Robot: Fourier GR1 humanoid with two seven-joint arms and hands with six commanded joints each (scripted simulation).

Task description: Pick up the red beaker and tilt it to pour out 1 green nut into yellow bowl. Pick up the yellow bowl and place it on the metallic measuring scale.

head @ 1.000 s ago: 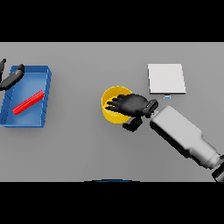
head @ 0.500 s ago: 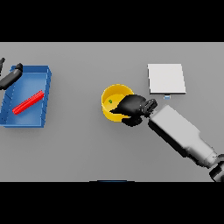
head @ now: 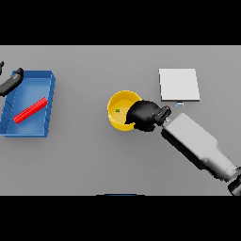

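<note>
At the frame's centre the right hand [head: 145, 114] has its fingers curled round the right rim of the yellow bowl [head: 121, 110], which holds one green nut [head: 117, 111]. The metallic measuring scale [head: 179, 84] lies just upper right of it. At the far left edge the left hand [head: 10, 82] touches a blue tray [head: 51, 101] holding the red beaker [head: 30, 109]; whether its fingers are spread or closed I cannot tell.

Table [head: 84, 164] plain grey, no pattern. Bowl [head: 118, 104] bright yellow, tiny green nut [head: 117, 110] inside. Right hand [head: 145, 114] black-ish dark, arm [head: 197, 146] behind it light grey going white. Scale [head: 179, 84] pale silvery white, flat, small bluish bit on front edge. Tray [head: 47, 110] solid blue, red beaker [head: 30, 109] lying in it. Left hand [head: 11, 81] dark too, far left edge.
</note>
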